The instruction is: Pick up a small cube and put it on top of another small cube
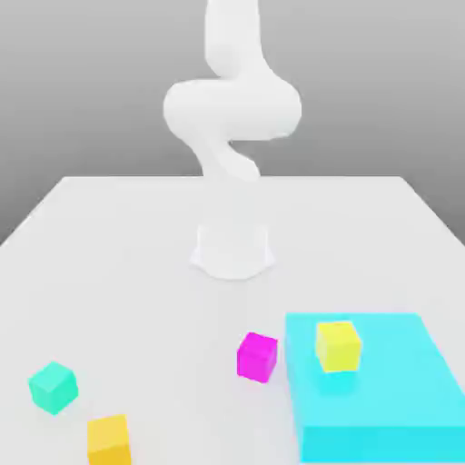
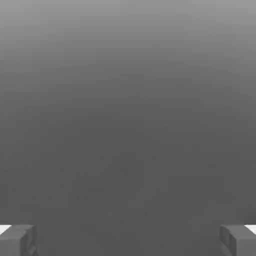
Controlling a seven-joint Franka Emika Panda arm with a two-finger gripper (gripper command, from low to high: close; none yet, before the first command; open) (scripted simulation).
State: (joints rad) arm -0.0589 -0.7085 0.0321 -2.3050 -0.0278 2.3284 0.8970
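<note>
Cyan block (image 1: 381, 413) sits near right, carrying the lemon-yellow cube (image 1: 338, 346). Orange-yellow cube (image 1: 109, 440) rests on the table (image 1: 118, 254), near left, untouched. Gripper (image 2: 128, 240) spread wide, holding nothing. Nothing picked; stacking outstanding.

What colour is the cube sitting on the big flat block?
Lemon yellow cube, on the cyan block; clearest in the exterior view.

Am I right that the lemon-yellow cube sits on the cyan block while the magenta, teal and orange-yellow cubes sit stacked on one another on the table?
Not quite. The exterior view shows the lemon-yellow cube on the cyan block, but the magenta cube, teal cube and orange-yellow cube each sit apart on the table, none stacked.
</note>
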